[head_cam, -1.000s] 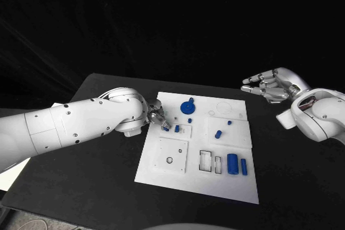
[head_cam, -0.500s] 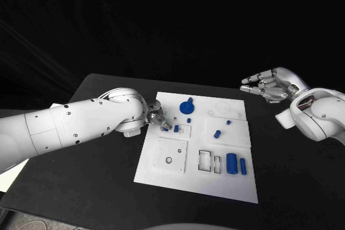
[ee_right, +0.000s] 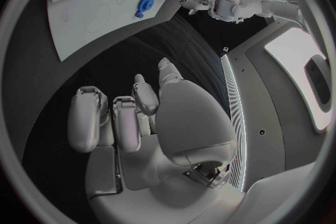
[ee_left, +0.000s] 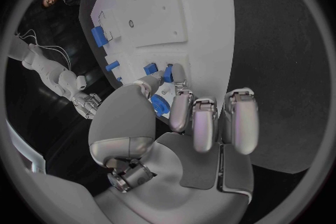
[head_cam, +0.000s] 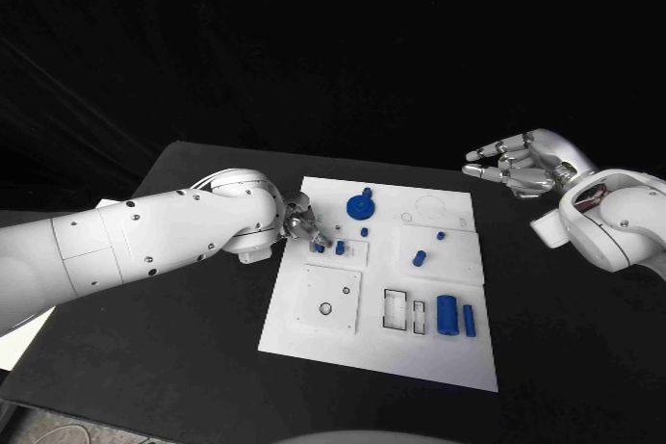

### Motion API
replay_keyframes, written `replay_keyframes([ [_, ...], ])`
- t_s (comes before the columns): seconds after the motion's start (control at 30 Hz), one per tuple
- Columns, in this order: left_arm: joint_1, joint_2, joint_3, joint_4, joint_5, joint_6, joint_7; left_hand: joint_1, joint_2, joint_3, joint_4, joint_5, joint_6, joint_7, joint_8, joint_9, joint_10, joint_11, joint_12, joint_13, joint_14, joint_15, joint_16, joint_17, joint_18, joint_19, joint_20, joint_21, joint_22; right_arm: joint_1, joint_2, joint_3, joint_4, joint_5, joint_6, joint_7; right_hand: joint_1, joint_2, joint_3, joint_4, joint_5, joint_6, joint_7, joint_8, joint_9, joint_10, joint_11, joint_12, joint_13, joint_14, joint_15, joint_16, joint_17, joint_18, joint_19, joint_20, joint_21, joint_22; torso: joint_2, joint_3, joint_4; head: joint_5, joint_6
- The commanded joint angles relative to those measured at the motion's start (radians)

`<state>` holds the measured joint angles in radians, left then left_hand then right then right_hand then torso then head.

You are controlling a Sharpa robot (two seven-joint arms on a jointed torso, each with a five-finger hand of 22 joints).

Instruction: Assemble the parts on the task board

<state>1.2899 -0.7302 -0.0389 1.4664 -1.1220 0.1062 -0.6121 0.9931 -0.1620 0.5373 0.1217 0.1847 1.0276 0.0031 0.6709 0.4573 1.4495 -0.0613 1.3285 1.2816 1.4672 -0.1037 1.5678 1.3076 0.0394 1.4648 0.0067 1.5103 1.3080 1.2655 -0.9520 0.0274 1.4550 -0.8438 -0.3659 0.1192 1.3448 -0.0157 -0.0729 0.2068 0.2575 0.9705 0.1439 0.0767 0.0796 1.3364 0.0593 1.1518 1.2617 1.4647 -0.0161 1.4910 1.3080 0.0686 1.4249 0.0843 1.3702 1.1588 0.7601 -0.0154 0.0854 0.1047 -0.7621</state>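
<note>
The white task board point(head_cam: 317, 330) lies mid-table. Near its back left stand two small blue pegs point(head_cam: 318, 248) point(head_cam: 340, 247), with a blue gear point(head_cam: 361, 208) behind them. My left hand point(head_cam: 305, 229) hangs over that corner, fingers curled down. In the left wrist view a fingertip point(ee_left: 178, 74) sits right against one peg point(ee_left: 168, 73) and the thumb point(ee_left: 143, 83) is beside the other point(ee_left: 150, 69); whether a peg is pinched is unclear. My right hand point(head_cam: 522, 165) hovers off the board's back right corner, fingers apart, holding nothing.
More blue parts lie on the board: a short peg point(head_cam: 420, 258), a tiny one point(head_cam: 442, 237), a large cylinder point(head_cam: 448, 314) and a thin one point(head_cam: 471, 321) beside two rectangular slots point(head_cam: 407, 312). A round hole point(head_cam: 326, 309) is at the front left.
The left hand's fingers have shifted very slightly at the two small pegs. The right hand and the parts stay where they were.
</note>
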Motion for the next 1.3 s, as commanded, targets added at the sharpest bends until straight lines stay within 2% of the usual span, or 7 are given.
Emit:
replay_keyframes([
  [0.03,-0.002,0.003,-0.001,-0.006,-0.007,0.023,-0.011,-0.022,-0.005,-0.03,0.013,0.001,0.012,-0.001,-0.007,-0.004,0.006,0.0,0.008,0.004,0.104,-0.005,0.003,0.263,-0.021,0.076,-0.006,0.008,0.186,0.0,0.0,0.0,0.002,-0.001,0.009,0.007,-0.005,0.004,-0.008,-0.001,0.003,0.002,0.003,-0.003,0.0,-0.005,0.0,-0.002,-0.001,0.078,-0.002,-0.007,0.145,0.011,-0.007,-0.002,-0.006,-0.001,0.0,-0.0004,0.0003,-0.001,-0.001],
  [0.37,-0.002,0.006,-0.001,-0.01,-0.007,0.019,-0.012,-0.044,0.003,-0.1,0.053,0.0,0.019,0.0,-0.005,-0.013,0.008,0.001,0.013,0.011,0.104,-0.005,0.003,0.263,-0.023,0.08,-0.006,0.014,0.195,0.0,0.0,0.0,0.002,-0.001,0.009,0.007,-0.005,0.004,-0.008,-0.001,0.003,0.002,0.003,-0.003,0.0,-0.005,0.0,-0.002,-0.001,0.078,-0.002,-0.007,0.145,0.011,-0.007,-0.002,-0.006,-0.001,-0.001,-0.0003,0.0009,-0.003,-0.001],
  [1.3,-0.002,0.01,-0.001,-0.001,-0.005,0.011,-0.012,-0.039,0.004,-0.127,0.059,0.0,0.021,-0.001,-0.004,-0.016,0.011,0.0,0.016,0.015,0.104,-0.005,0.003,0.263,-0.023,0.081,-0.006,0.015,0.197,-0.001,0.004,0.0,-0.003,-0.001,0.012,0.008,-0.004,0.004,-0.009,-0.002,0.005,0.002,0.003,-0.003,0.0,-0.006,0.0,-0.002,-0.002,0.078,-0.003,-0.008,0.145,0.012,-0.008,-0.002,-0.007,-0.003,0.0,0.0,0.0011,-0.005,-0.005],
])
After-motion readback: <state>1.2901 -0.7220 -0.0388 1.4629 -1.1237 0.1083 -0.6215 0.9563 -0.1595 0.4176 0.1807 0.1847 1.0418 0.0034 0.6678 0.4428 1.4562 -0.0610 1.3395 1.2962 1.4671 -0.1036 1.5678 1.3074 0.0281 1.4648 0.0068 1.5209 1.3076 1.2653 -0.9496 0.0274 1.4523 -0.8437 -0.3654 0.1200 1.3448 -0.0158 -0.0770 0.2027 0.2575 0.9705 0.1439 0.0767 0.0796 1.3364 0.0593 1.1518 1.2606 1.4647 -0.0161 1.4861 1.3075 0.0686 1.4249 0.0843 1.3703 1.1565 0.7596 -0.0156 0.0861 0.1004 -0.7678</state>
